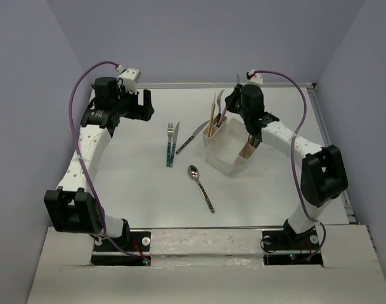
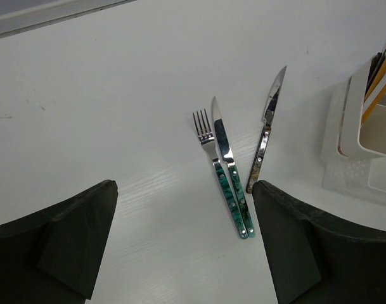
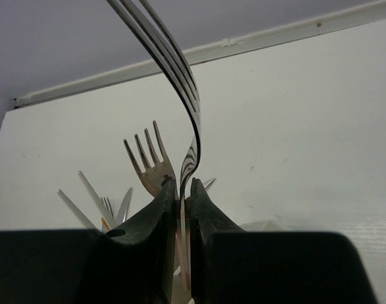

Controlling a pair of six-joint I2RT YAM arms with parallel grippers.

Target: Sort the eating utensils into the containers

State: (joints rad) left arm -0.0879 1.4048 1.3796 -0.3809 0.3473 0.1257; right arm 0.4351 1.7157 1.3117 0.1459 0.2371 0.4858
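The left pincer [image 1: 146, 104] hangs above the far left part of the counter [image 1: 142, 190], jaws spread wide and holding nothing. In the left wrist view, both of its dark fingers [image 2: 72, 244] frame the cutlery lying below. Right of this pincer, a fork [image 2: 208, 142] and a knife [image 2: 223, 147], both with teal patterned handles, lie flat side by side and touching along their handles, tines and blade tip pointing to the far edge. Just to the right, a second knife [image 2: 265, 136] with a dark handle lies at a slant. Its handle end is near the teal handles and its blade tip angles away toward the caddy. Nearer the arm bases, a spoon [image 1: 200, 188] lies alone on the counter, bowl toward the far side and handle running to the near right. Further right stands the white caddy [image 1: 221, 161], set at an angle. Its wide middle compartment appears empty, and thin chopsticks [image 1: 212, 114] stand upright in the narrow slot at its far end. The right pincer [image 3: 180, 190] is positioned over that far end slot, closed on the handle of a fork [image 3: 194, 114] held with tines up. A second fork [image 3: 148, 164] stands tines up just behind the held one. Whether the held fork's handle tip touches the bottom of the slot cannot be told.
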